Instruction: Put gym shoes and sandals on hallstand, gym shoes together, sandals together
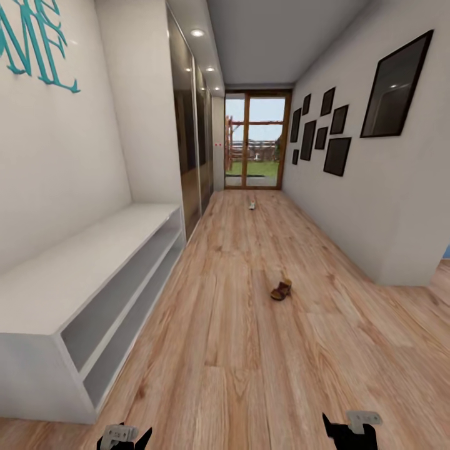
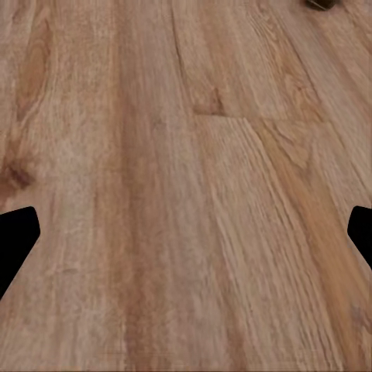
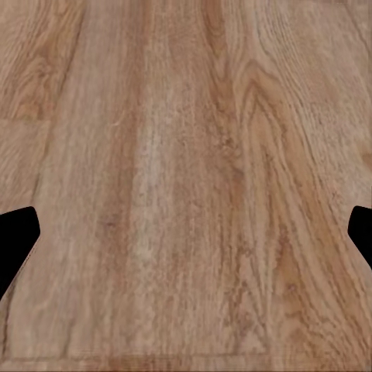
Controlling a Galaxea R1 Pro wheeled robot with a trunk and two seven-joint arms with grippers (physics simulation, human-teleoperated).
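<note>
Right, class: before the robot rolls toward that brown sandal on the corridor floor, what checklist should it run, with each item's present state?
1. Sandal in sight on the floor: ok.
2. Path to it free of obstacles: ok.
3. Left gripper open, holding nothing: ok.
4. Right gripper open, holding nothing: ok.
5. Hallstand top and shelves free for shoes: ok.
6. Small pale object far down the corridor is a gym shoe: cannot tell.
</note>
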